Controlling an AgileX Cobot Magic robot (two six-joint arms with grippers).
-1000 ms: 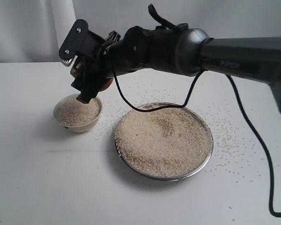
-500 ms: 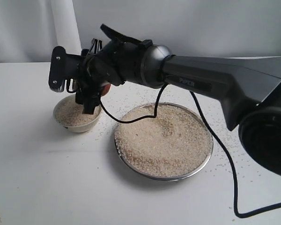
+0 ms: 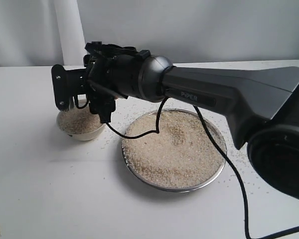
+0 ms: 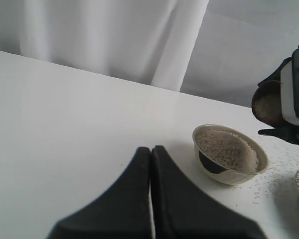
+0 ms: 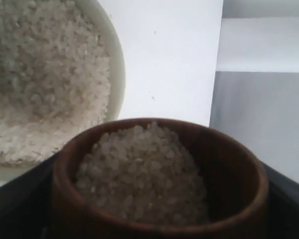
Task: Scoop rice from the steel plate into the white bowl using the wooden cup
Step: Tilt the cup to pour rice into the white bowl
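At far left, the left gripper [image 4: 150, 199] is seen pressed closed and empty, clear of the work. The white bowl [image 3: 82, 135] is overhung by the right gripper [image 3: 83, 99], clamped around the wooden cup [image 5: 154, 184] full of rice [image 5: 144, 169], apparently for tipping. The steel plate [image 3: 174, 189] lies rightward.

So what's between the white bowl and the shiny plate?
Just table with a few loose rice grains, in the exterior view; a black cable hangs above.

Dark grey arm [image 3: 229, 92], seemingly "PiPER"-marked
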